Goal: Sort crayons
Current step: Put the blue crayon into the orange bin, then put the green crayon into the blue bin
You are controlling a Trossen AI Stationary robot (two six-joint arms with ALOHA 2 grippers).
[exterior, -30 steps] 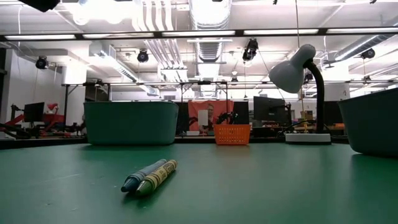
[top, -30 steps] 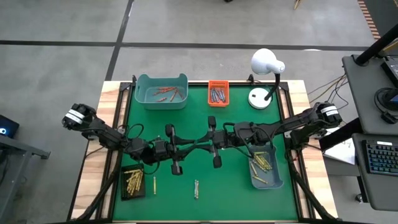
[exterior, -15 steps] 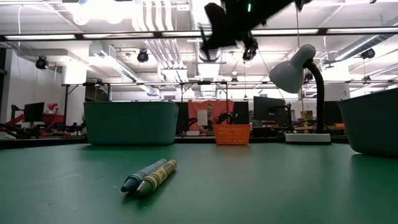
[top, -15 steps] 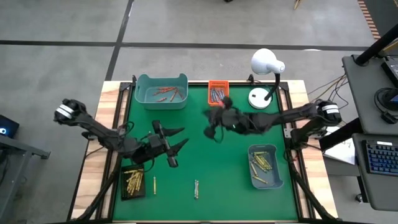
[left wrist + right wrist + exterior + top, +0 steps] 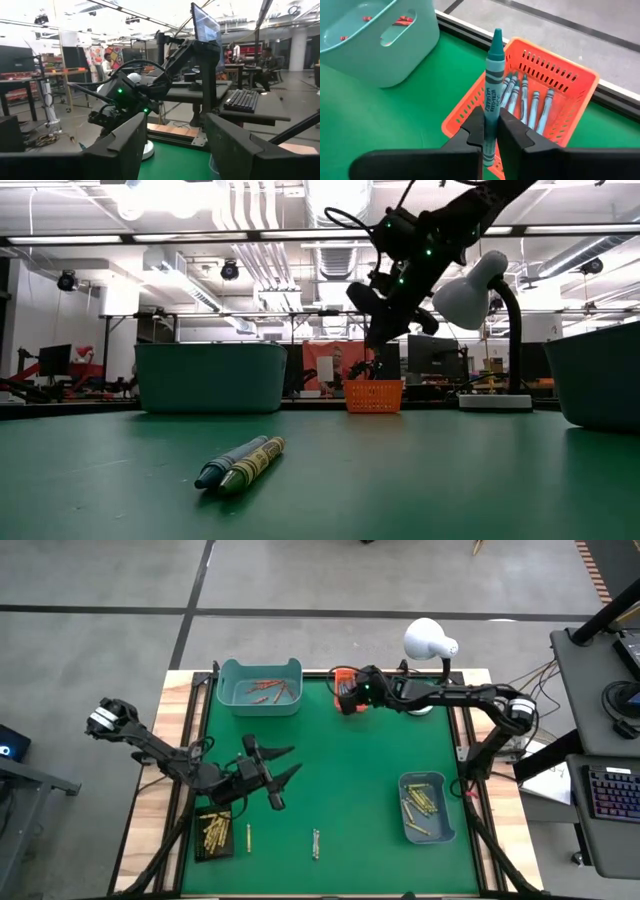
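My right gripper [image 5: 490, 134] is shut on a blue-green crayon [image 5: 493, 85]. It hangs over the small orange basket [image 5: 351, 679] at the table's far edge, which holds several blue-grey crayons [image 5: 527, 102]. In the low view it [image 5: 383, 328] is above that basket [image 5: 373, 396]. My left gripper [image 5: 268, 776] stands open left of the middle, its fingers [image 5: 122, 145] wide apart with nothing between them. Two loose crayons [image 5: 240, 463] lie side by side on the green mat near the front [image 5: 316, 843], and another [image 5: 249, 836] lies beside the black tray. My right gripper pinches the crayon's wrapped body [image 5: 490, 116] between its two fingers [image 5: 475, 131], toward the crayon's blunt end. The crayon lies along the fingers and sticks out well past their tips, point first. The arm slants down from the table's right side, and the crayon is clear above the basket.
A teal bin [image 5: 260, 686] with orange-red crayons stands at the far left. A second teal bin [image 5: 426, 806] with yellow ones is near right, and a black tray [image 5: 213, 833] of gold ones near left. A white lamp [image 5: 430, 642] stands right of the basket.
My right gripper has left the middle of the table, where both grippers were close together. It has carried the crayon toward the far edge and come down over the orange basket. My left gripper has drawn back a little toward the table's left.
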